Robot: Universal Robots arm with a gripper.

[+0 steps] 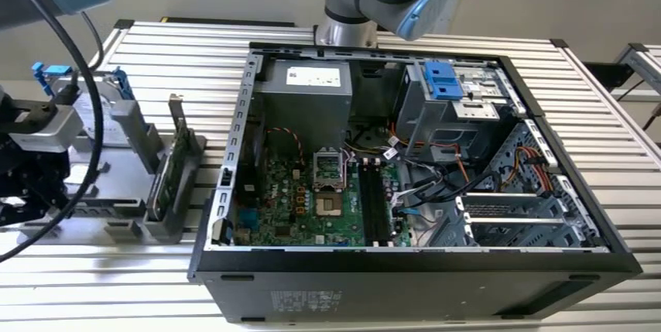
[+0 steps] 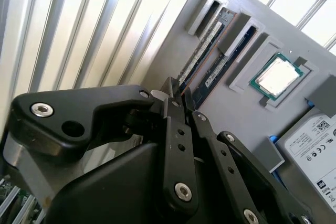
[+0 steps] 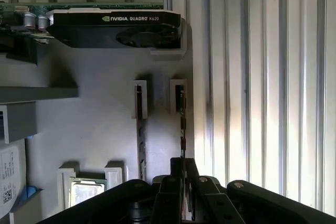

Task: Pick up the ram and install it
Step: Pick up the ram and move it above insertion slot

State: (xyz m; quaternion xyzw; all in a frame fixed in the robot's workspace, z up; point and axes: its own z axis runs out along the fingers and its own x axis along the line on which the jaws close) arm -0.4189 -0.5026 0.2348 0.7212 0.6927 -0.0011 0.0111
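Observation:
Two ram sticks stand on edge in slots of a grey parts holder (image 3: 105,124). One ram (image 3: 182,121) (image 2: 201,52) runs straight in between my black fingertips, and my gripper (image 3: 183,167) (image 2: 178,95) is shut on its end while it still sits in its slot. The other ram stick (image 3: 140,135) (image 2: 224,61) stands free right beside it. In the exterior view my gripper (image 1: 31,193) hangs over the holder at the exterior view's left, away from the open computer case (image 1: 413,262) and its green motherboard (image 1: 299,200).
On the holder there are also a black graphics card (image 3: 115,27), a processor chip (image 2: 276,75) in its recess and a silver hard drive (image 2: 315,145). The graphics card's green board stands upright on the holder's side toward the case. The ribbed metal table (image 1: 620,185) surrounds everything.

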